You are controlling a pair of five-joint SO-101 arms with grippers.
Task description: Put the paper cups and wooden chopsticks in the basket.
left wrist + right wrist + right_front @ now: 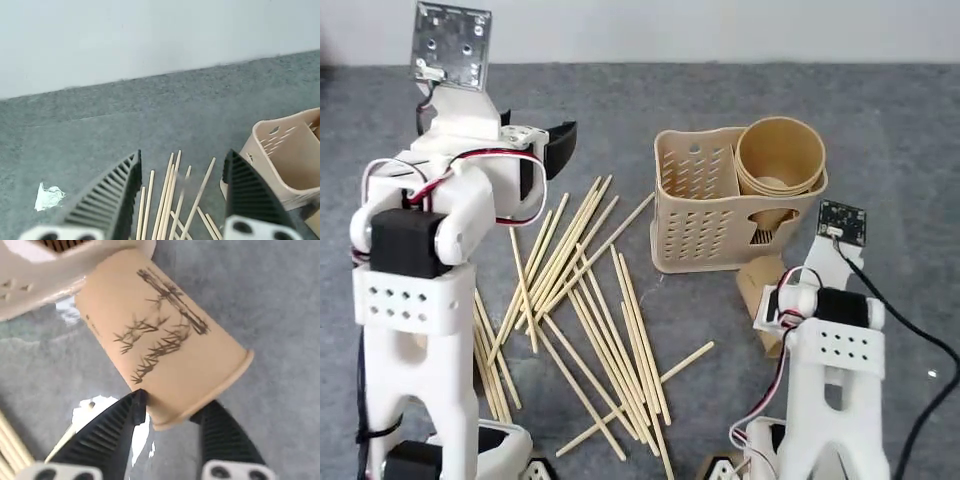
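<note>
Matt paper cup (165, 340) & plastic basket (695, 225)

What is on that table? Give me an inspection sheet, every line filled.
Surface: grey mat, flat.
Job's things: basket upright, stacked paper cups in one compartment; lone cup lying beside it; chopsticks scattered on the mat.
Clutter: white scrap.
Grippers: left gripper open, raised over the mat; right gripper at the lone cup's rim.
Cables: wires on left arm; black cable off right arm.
Surroundings: pale wall.
</note>
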